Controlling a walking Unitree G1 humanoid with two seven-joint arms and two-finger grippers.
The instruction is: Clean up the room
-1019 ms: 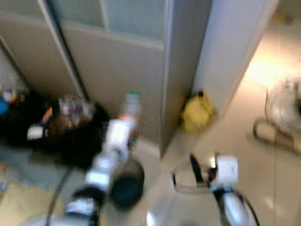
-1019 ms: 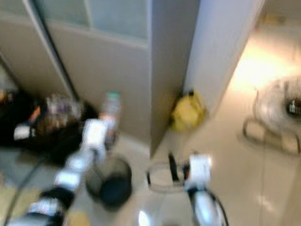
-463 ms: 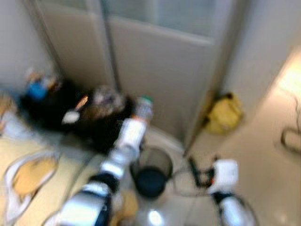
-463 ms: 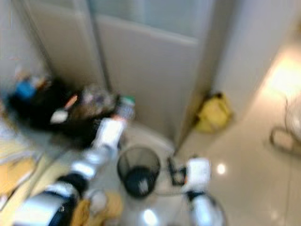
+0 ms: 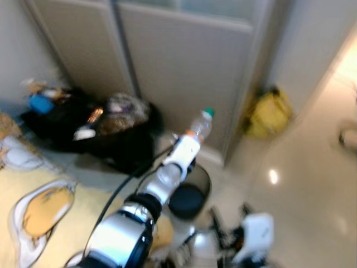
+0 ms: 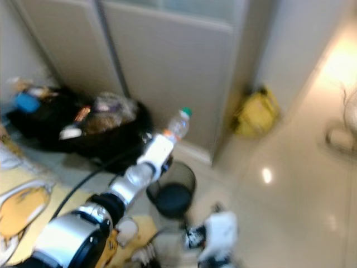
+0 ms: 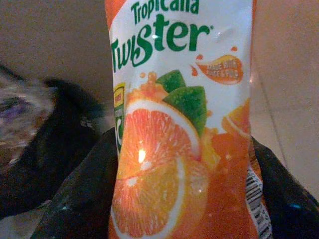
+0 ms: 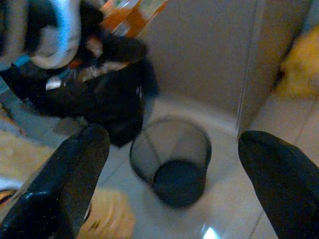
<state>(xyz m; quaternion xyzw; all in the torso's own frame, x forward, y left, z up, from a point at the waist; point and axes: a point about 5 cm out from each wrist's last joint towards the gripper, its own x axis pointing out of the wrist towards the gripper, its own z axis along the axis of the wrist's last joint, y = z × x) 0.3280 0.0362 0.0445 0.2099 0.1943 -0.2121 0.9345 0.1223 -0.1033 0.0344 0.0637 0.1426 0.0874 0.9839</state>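
Clear plastic bottle [image 5: 199, 126] with glossy printed orange label, black wire-mesh metal bin [image 8: 172, 159], glossy pale tiled floor [image 5: 301, 195], crinkled black plastic bags [image 5: 106, 137], matt beige door panels [image 5: 178, 72].

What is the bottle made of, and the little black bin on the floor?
The bottle looks like clear plastic: see-through near its green cap, wrapped in a glossy printed orange label. The left gripper holds it. The black bin looks like wire mesh, probably metal: you can see the floor through its sides.
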